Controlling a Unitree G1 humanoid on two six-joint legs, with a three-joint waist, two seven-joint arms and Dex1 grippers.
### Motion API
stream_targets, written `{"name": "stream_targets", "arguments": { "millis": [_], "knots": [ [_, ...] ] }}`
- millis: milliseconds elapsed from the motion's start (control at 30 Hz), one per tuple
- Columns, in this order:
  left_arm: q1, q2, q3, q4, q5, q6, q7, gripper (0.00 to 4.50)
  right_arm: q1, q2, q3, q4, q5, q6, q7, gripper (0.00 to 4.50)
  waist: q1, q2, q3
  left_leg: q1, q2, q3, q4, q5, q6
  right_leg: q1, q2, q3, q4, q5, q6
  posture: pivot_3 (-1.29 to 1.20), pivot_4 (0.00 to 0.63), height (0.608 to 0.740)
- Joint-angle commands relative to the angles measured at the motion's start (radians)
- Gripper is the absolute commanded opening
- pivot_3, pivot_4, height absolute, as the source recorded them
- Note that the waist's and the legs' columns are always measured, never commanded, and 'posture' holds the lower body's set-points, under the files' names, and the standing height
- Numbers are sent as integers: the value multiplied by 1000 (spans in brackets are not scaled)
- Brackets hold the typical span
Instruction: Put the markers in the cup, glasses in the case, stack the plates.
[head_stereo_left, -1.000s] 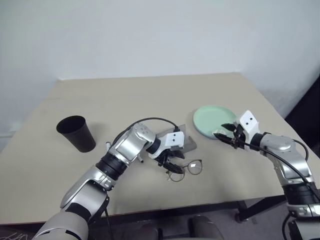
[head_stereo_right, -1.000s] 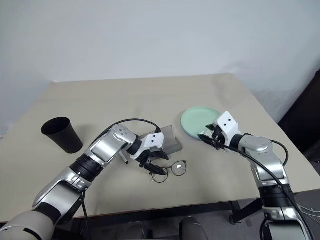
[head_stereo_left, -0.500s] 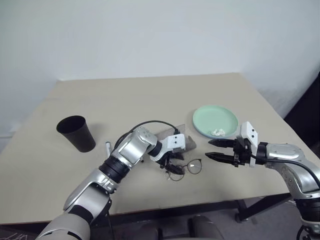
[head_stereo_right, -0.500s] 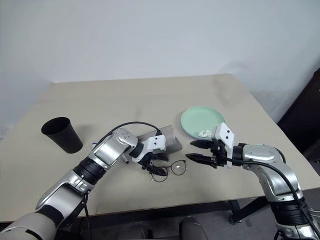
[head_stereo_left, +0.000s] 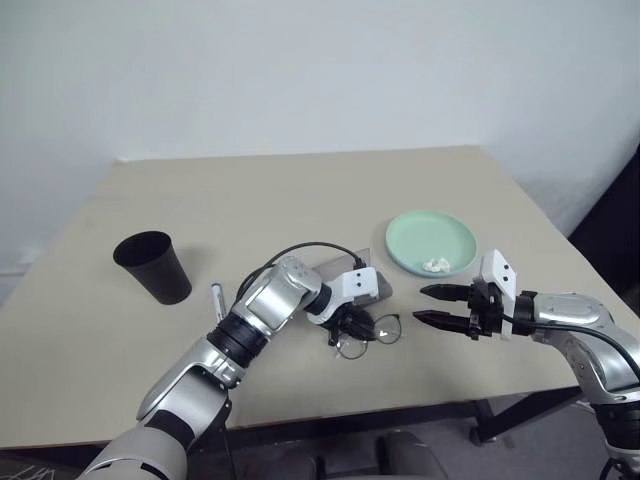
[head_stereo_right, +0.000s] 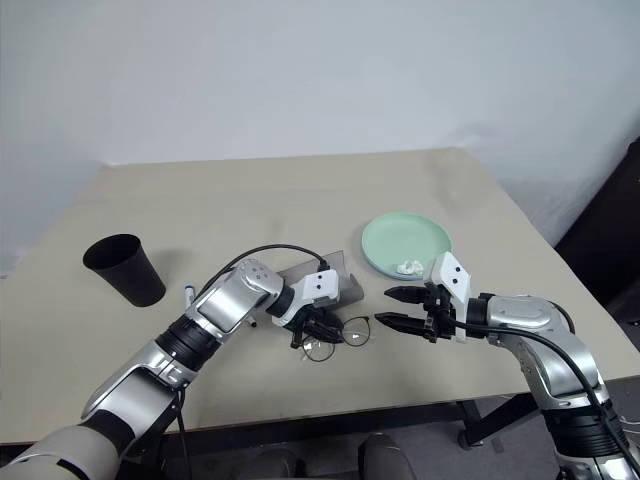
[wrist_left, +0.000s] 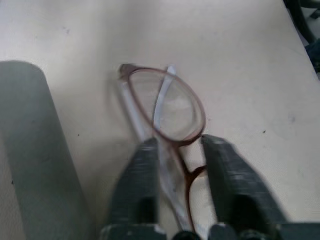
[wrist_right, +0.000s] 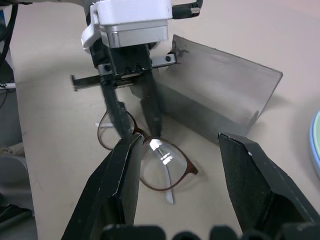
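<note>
Change: the left gripper (head_stereo_left: 345, 330) has narrowed its fingers around the glasses (head_stereo_left: 368, 334), which were loose between wide-set fingers a second ago; the right gripper (head_stereo_left: 428, 306) has drawn back from the mint plate to hover just beside the glasses, uncovering the small white lump on that plate.
Table (head_stereo_left: 300, 200): beige top, carrying everything below.
Mint green plate (head_stereo_left: 425, 238): stacked on the light blue plate on the robot's right, beyond the right gripper, with a small white lumpy object (head_stereo_left: 435, 265) near its closer rim.
Light blue plate (wrist_right: 316, 145): a sliver of rim at the edge of the right wrist view (most of it is cut off).
Cup (head_stereo_left: 153, 266): black, upright, mouth up, far to the robot's left, well apart from the rest.
Case (wrist_right: 220, 92): grey, lying open on the table just behind the glasses, lid tilted up.
Glasses: on the table in front of the case, lenses toward the right gripper; the left gripper's two fingers (wrist_left: 140, 185) are closing on the frame at the bridge from both sides.
Right gripper: fingers spread apart, holding nothing, tips pointing at the glasses.
Marker (head_stereo_left: 216, 299): lies on the table between the cup and the left arm, partly hidden by the arm.
</note>
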Motion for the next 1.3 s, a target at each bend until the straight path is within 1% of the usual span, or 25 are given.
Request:
{"name": "stream_targets", "arguments": {
  "millis": [33,67,233,367,467,567,667,867,1100,1300],
  "knots": [
    [-31,1,6,-3,12,-19,9,85,-12,-13,-24,-15,10,-14,-7,2605,1,0,0,0,0,0,0,0,0,1,0,0,0,0,0,0,0,740],
    [-32,1,5,-3,12,-21,8,13,-13,-13,-23,-13,9,-15,-9,2605,2,0,0,1,0,0,1,0,0,2,0,0,0,0,0,0,0,740],
    [-41,-4,23,-22,-6,-4,7,13,-15,-17,-25,-6,5,-20,-13,2605,1,0,0,3,0,0,6,0,0,5,0,0,0,-1,-1,0,0,740],
    [-79,-5,89,-38,-57,33,1,13,-8,-27,-35,-3,8,-24,-8,2605,-1,0,0,2,0,0,8,0,0,6,0,0,0,-1,-1,0,0,740],
    [-125,-8,144,-7,-93,63,9,13,-7,-34,-35,1,10,-27,-5,2605,0,0,0,1,0,-1,8,0,0,4,0,-1,0,0,0,0,0,740],
    [-181,-5,198,66,-112,56,20,13,-10,-39,-31,6,10,-28,-3,2605,0,0,0,1,0,-1,7,0,1,4,0,-1,0,0,1,0,0,740],
    [-258,-2,258,189,-119,22,41,13,-17,-40,-25,14,8,-30,1,2605,0,0,0,1,0,-1,6,-1,1,4,0,-1,0,0,1,0,0,740],
    [-349,13,268,442,-63,-116,63,13,-31,-40,-17,27,4,-36,3,2605,1,0,0,0,0,-1,6,-1,1,2,0,-1,0,0,1,0,0,740],
    [-338,-19,244,593,-24,-187,17,13,-30,-34,-12,24,4,-38,-6,2605,3,-1,1,-2,-1,-1,6,-1,2,2,0,-1,-1,0,2,0,0,740],
    [-306,-48,241,590,-17,-169,-21,13,-26,-34,-16,21,4,-39,-11,2605,5,-1,1,-4,-1,-1,6,-2,3,1,0,-1,-1,1,2,0,0,740]
  ]
}}
